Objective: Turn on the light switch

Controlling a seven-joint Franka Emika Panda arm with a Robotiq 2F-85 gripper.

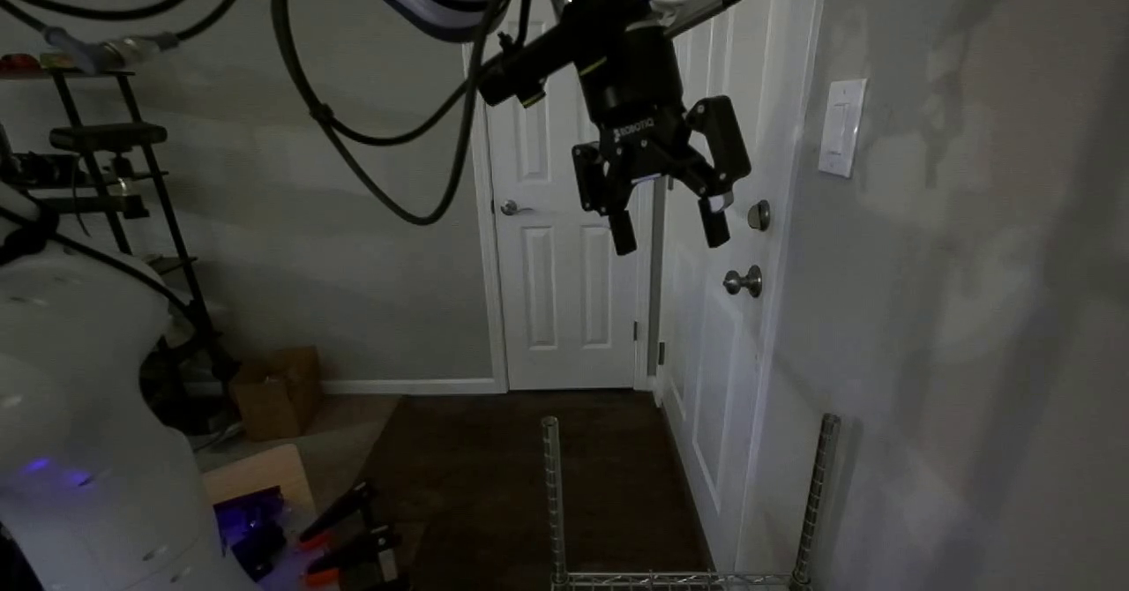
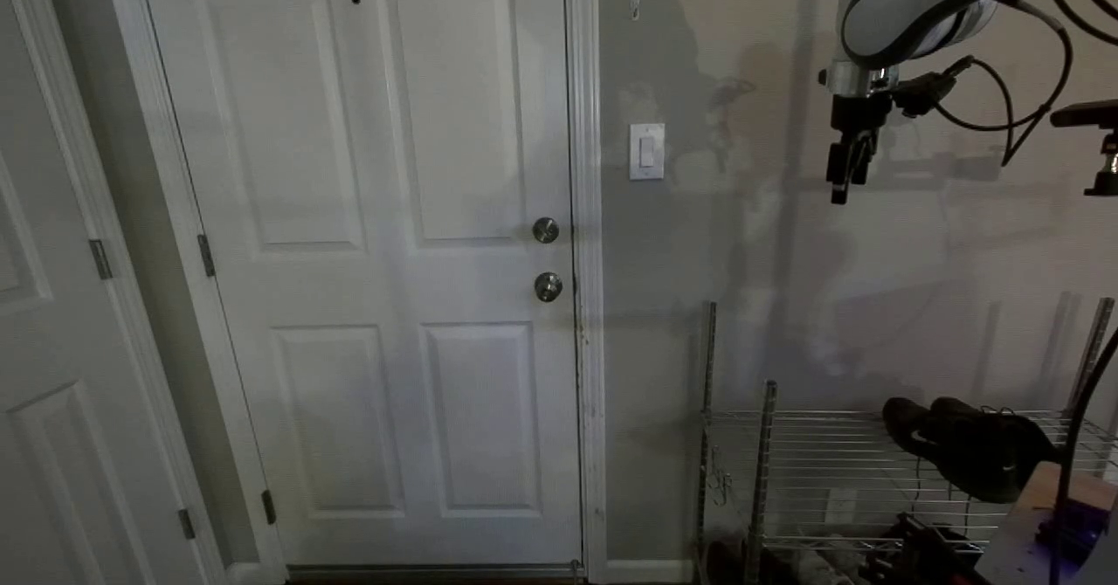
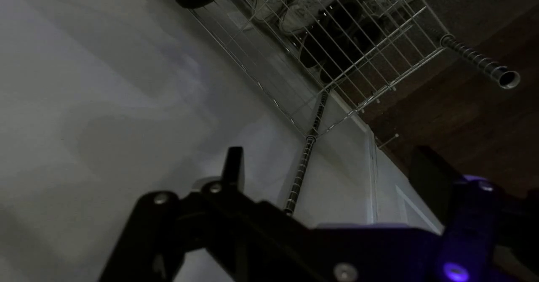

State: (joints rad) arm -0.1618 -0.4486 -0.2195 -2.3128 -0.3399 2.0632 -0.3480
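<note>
The light switch is a small white upright wall plate with a tall rocker. It shows on the grey wall in both exterior views [image 1: 842, 128] [image 2: 646, 151], beside the door frame. It is out of view in the wrist view. My black gripper [image 1: 669, 231] hangs pointing down, open, with nothing between its fingers. In an exterior view the gripper [image 2: 844, 185] appears to the right of the switch at roughly similar height, apart from it. In the wrist view both fingers of the gripper [image 3: 332, 172] are spread wide, with wall and rack post showing between them.
A white door [image 2: 376, 288] with a round knob [image 2: 548, 287] and a deadbolt [image 2: 546, 230] is left of the switch. A wire rack [image 2: 838, 480] with upright posts and shoes stands low against the wall. Cables [image 1: 459, 132] loop from the arm.
</note>
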